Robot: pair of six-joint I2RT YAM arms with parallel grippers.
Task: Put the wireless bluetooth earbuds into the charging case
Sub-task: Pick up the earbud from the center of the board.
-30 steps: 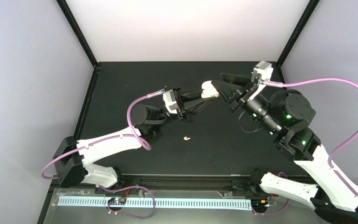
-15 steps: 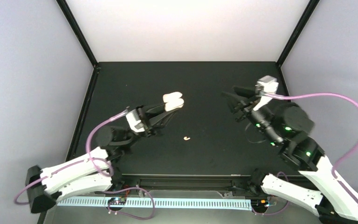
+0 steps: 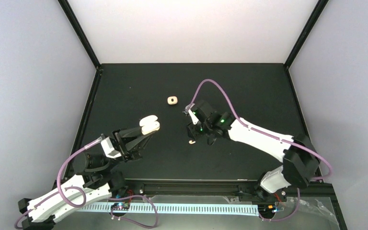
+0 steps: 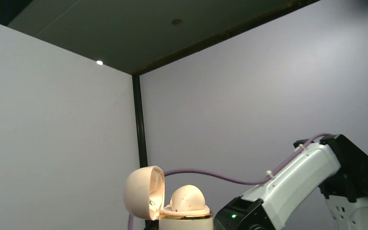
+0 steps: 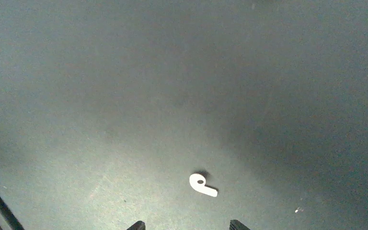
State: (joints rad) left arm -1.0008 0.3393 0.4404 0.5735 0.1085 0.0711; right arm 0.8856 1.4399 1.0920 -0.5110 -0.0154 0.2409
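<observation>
Right wrist view had the earbud (image 5: 202, 185) low-centre – looked tiny, light, slippery, so I'd pinch its bulb; right fingers (image 5: 138, 225) were wide, left fingers (image 3: 135, 135) gripped the open charging case (image 3: 149, 125).

1. My left gripper (image 3: 143, 132) is clamped on the charging case (image 3: 150, 125), over the near-left part of the black worktop (image 3: 249, 86).
2. The charging case is cream. Its lid stands open, so it shows as two rounded lobes side by side.
3. My right gripper (image 3: 193, 135) points down at the middle of the worktop. Its finger spacing cannot be resolved here.
4. One earbud (image 3: 191, 142) lies on the worktop just at the tip of my right gripper. The gripper is not touching it.
5. A small cream square object (image 3: 172, 100) with a dark centre lies farther back, well apart from both grippers.
</observation>
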